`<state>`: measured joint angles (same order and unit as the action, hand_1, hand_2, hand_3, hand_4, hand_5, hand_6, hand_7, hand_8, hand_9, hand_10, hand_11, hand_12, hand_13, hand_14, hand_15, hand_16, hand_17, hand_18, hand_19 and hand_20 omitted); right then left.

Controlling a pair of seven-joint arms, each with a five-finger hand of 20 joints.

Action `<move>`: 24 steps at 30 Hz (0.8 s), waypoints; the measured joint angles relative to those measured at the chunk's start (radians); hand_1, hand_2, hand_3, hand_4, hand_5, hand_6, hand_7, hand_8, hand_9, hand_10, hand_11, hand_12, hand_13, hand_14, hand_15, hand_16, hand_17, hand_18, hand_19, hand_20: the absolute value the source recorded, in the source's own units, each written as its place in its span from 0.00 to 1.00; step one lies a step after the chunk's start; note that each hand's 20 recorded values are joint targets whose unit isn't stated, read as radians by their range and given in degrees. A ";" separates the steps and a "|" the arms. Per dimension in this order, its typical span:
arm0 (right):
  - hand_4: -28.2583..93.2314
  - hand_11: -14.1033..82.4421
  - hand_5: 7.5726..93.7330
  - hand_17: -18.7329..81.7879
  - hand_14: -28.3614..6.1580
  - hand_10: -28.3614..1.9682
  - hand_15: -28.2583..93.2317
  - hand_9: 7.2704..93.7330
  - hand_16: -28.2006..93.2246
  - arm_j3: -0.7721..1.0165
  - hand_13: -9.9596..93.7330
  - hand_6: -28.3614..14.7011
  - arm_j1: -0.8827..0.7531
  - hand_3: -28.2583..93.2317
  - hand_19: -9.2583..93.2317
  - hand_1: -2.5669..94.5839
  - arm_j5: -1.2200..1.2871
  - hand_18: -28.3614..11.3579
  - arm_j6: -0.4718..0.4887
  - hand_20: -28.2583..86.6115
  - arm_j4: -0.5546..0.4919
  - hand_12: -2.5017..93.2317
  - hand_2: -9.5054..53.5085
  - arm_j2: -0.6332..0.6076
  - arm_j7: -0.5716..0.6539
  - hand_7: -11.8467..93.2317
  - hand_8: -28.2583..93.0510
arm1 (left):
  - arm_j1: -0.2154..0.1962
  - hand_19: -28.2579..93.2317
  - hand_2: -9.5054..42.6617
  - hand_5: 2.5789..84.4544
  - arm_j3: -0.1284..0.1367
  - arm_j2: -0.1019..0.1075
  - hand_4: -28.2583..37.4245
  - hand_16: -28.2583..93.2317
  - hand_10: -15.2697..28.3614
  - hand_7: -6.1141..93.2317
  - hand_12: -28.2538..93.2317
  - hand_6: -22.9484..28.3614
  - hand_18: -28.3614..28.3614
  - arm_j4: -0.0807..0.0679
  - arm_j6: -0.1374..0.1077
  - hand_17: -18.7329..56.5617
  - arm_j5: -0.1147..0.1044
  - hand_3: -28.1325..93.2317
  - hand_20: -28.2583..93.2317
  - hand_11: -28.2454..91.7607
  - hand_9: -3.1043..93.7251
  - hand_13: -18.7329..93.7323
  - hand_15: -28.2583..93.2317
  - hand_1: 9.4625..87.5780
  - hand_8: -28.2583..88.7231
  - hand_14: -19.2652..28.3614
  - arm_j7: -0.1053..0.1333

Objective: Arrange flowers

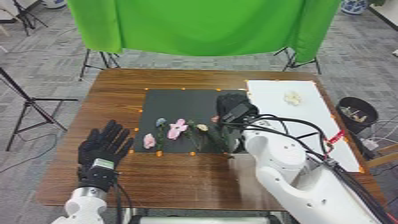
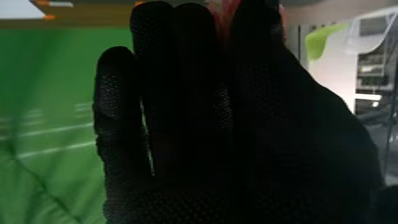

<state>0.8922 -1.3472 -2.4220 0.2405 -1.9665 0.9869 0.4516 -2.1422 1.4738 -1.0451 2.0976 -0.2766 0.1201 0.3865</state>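
In the head view my right hand (image 1: 233,105) is over the right part of the dark mat (image 1: 187,100), beside a small pink flower (image 1: 215,119). Left of it lie a cream flower (image 1: 202,127), a large pink flower (image 1: 178,129), a blue-grey flower (image 1: 161,121) and a pale pink flower (image 1: 149,141). A cream-white flower (image 1: 292,97) lies on the white sheet (image 1: 266,90). My left hand (image 1: 105,145) is open left of the mat. In the right wrist view my right hand (image 2: 195,125) has straight fingers, with a pinkish-red flower (image 2: 222,10) partly hidden behind its tips.
The brown table (image 1: 160,187) carries small orange markers around the mat and sheet. A black bin (image 1: 357,112) stands on the floor to the right. A green cloth (image 1: 200,25) hangs behind the table, and a black tripod (image 1: 31,102) stands to the left.
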 measured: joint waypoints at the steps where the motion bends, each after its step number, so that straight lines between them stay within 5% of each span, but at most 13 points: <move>1: 0.00 0.20 0.80 0.48 0.64 0.62 0.37 0.92 0.56 -0.002 0.80 0.69 -0.001 0.80 0.79 0.65 0.000 0.23 0.006 0.52 0.000 0.39 0.00 -0.001 0.000 0.32 0.23 | 0.000 0.56 0.54 0.49 0.000 0.000 0.00 0.15 0.71 0.28 0.32 0.64 0.76 0.000 0.000 0.16 0.000 0.84 0.31 0.49 0.38 0.39 0.61 0.25 0.15 0.75 0.000; 24: 0.00 0.28 0.64 0.44 0.54 0.56 0.43 0.70 0.43 0.000 0.72 0.66 -0.036 0.90 0.73 0.53 0.004 0.24 0.050 0.47 -0.010 0.19 0.00 -0.001 -0.005 0.28 0.13 | 0.006 0.56 0.53 0.49 0.002 -0.003 0.00 0.15 0.71 0.28 0.32 0.62 0.76 0.000 -0.002 0.16 -0.001 0.84 0.31 0.49 0.38 0.39 0.61 0.25 0.15 0.75 -0.003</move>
<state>0.8923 -1.3832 -2.4180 0.2904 -1.9763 0.9859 0.4469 -2.1361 1.4756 -1.0483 2.0973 -0.2782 0.1190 0.3830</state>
